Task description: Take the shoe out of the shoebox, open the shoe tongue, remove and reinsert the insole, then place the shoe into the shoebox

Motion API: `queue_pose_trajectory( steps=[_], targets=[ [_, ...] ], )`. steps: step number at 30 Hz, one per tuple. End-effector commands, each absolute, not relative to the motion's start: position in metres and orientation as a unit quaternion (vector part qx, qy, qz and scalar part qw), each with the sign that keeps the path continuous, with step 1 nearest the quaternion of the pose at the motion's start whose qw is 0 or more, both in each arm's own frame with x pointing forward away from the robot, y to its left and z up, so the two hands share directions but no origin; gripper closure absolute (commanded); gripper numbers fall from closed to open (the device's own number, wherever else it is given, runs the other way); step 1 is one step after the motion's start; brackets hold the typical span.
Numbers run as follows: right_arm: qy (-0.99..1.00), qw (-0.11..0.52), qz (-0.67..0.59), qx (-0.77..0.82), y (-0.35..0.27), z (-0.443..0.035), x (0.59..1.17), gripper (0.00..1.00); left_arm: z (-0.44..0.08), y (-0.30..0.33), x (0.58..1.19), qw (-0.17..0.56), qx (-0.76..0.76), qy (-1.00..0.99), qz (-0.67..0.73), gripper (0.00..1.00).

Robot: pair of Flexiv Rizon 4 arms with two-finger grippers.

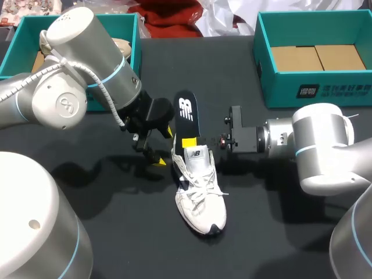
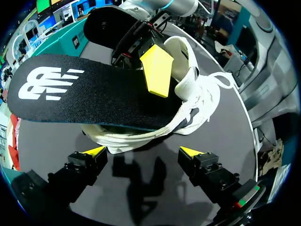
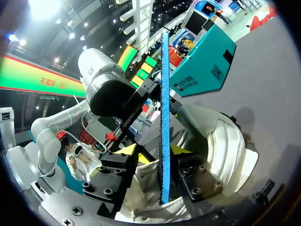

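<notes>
At the middle of the dark counter point(image 1: 267, 232), the right gripper point(image 3: 155, 150) is partly open around the thin black foam insole point(image 1: 186, 110) standing half out of the soft white lace-up sneaker point(image 1: 200, 192), a light, bendable piece probably best clamped across its flat faces, while the left gripper point(image 2: 141, 151) hangs open and empty beside the heel.

A robot test bench: two grey machine arms, the left arm point(image 1: 87, 64) and the right arm point(image 1: 319, 145), reach over a black table point(image 1: 133, 232). One teal shoebox point(image 1: 11, 52) stands well apart from the left gripper point(image 1: 163, 145), behind its arm. A second teal shoebox point(image 1: 302, 87) stands well apart from the right gripper point(image 1: 192, 142).
</notes>
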State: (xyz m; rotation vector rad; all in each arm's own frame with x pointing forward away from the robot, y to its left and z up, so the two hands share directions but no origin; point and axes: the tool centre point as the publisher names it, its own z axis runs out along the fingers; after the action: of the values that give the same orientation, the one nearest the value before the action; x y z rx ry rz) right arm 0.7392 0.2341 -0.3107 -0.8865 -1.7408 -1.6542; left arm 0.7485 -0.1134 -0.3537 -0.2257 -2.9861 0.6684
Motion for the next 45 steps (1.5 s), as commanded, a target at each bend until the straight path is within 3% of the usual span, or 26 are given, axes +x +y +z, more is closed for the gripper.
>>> queue_pose_trajectory(
  steps=[1,23,25,27,45],
  targets=[
    [-0.656,0.287,-0.618,-0.324,0.236,-0.308,0.744,0.58,-0.355,-0.113,0.748,0.036,-0.074,-0.972,0.218,0.00],
    [-0.664,0.241,-0.658,-0.262,0.235,-0.292,0.757,0.69,-0.355,-0.113,0.748,0.036,-0.074,-0.972,0.218,0.00],
    [-0.662,0.239,-0.662,-0.257,0.235,-0.291,0.758,0.80,-0.355,-0.113,0.748,0.036,-0.074,-0.972,0.218,0.00],
    [-0.661,0.238,-0.665,-0.253,0.235,-0.291,0.758,1.00,-0.355,-0.113,0.748,0.036,-0.074,-0.972,0.218,0.00],
    [-0.636,0.260,-0.672,-0.278,0.231,-0.323,0.737,1.00,-0.355,-0.113,0.748,0.036,-0.074,-0.972,0.218,0.00]
  ],
)
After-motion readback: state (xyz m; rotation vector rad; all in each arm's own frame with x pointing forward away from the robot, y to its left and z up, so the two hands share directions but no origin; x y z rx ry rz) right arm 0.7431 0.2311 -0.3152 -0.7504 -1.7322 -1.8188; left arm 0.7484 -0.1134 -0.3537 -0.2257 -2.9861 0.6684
